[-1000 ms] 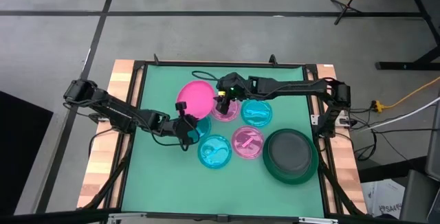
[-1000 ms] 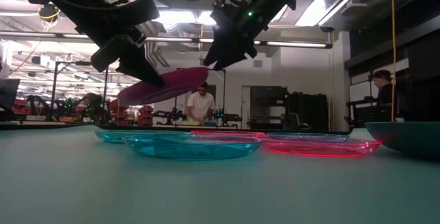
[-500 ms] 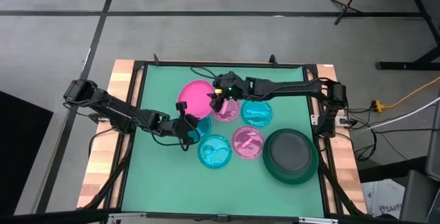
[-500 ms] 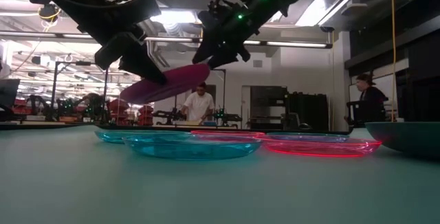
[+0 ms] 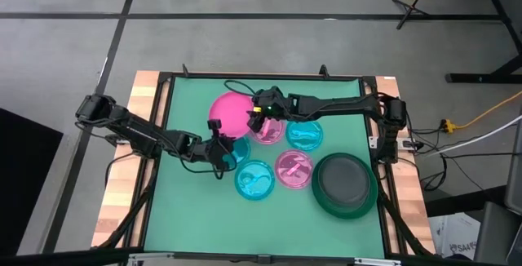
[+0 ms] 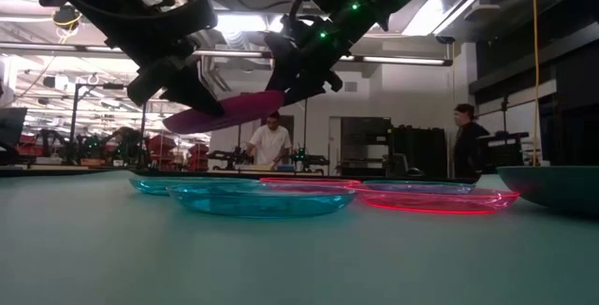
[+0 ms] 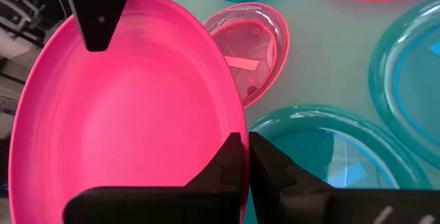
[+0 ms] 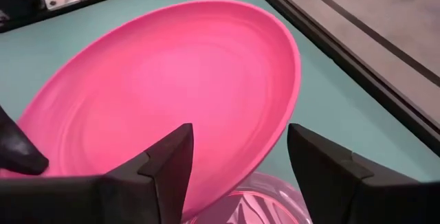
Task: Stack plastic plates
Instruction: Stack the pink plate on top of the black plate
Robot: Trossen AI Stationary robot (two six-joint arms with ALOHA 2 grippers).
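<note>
The plain hot pink plate (image 5: 231, 113) hangs tilted in the air above the table's far-left part. My left gripper (image 5: 218, 142) is shut on its near rim. My right gripper (image 5: 255, 119) is open at the plate's right rim; in the right wrist view its fingers (image 8: 165, 157) stand on either side of the rim (image 8: 292, 86), and no touch shows. Below lie translucent cyan plates (image 5: 254, 179) (image 5: 304, 133) and pink ones (image 5: 267, 129) (image 5: 293, 169). Another cyan plate (image 5: 238, 148) lies partly under my left gripper. The dark grey plate (image 5: 342, 180) sits inside the large dark green one (image 5: 326, 202). My left gripper pinches the hot pink plate's rim (image 7: 238, 122) between its two fingers, one above and one below, coming from the table's left side. The plate is lifted clear and slants up away from the fingers (image 6: 178, 85).
The small plates lie close together at the table's middle on the green mat (image 5: 179, 209). A raised black frame (image 5: 245, 76) borders the mat. Free mat shows along the left and near sides. People stand in the room (image 6: 272, 143) beyond the table.
My right gripper has moved only slightly toward the table's left, at the pink plate's right rim, and its open fingers stand around it. The plate, held by my left gripper, has tipped a little flatter.
</note>
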